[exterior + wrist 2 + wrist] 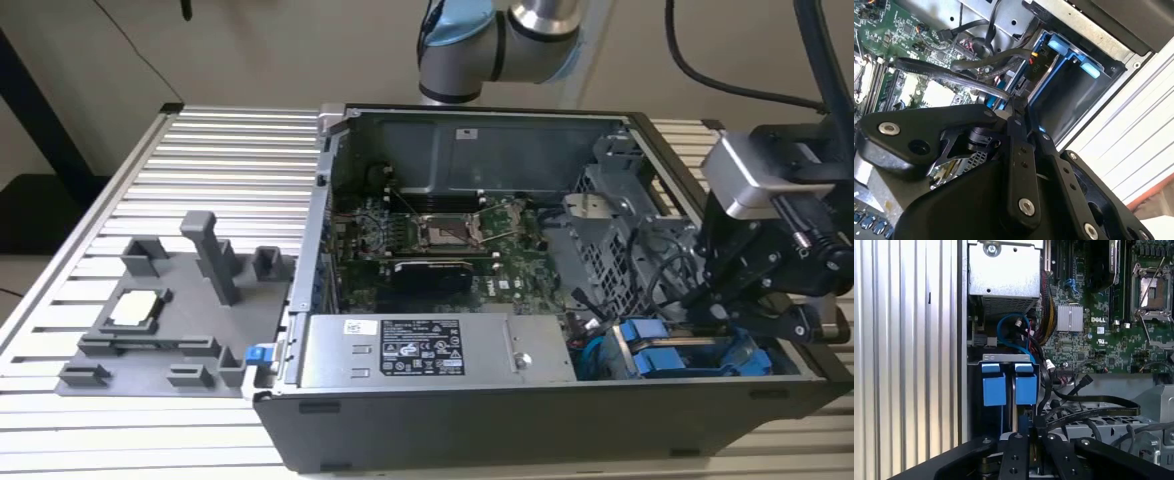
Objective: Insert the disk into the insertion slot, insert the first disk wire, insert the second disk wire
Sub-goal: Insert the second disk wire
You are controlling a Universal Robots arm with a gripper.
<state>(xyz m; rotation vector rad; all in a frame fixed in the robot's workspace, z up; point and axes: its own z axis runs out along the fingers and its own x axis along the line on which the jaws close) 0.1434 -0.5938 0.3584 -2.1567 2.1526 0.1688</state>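
Note:
The disk's blue carrier (pixel 663 358) sits in the insertion slot at the case's front corner, on the exterior view's right; two blue tabs (pixel 1026 388) stand side by side there, and the blue frame (pixel 1066 52) lines the bay. My gripper (pixel 690 303) hangs just over that bay. In both wrist views its fingers are pressed close together, gripper (pixel 1028 429), on the end of a flat black disk wire (pixel 1094 412) that runs off toward the motherboard; this wire (pixel 954 75) meets the fingertips, gripper (pixel 1016 109). A black connector (pixel 1035 66) lies beside the carrier.
The open computer case (pixel 534 420) lies on a slatted metal table (pixel 200 150). Inside are the motherboard (pixel 441 235), a grey labelled power-supply box (pixel 420 350), a metal drive cage (pixel 614 230) and loose black cables. A grey fixture (pixel 174 320) stands on the exterior view's left.

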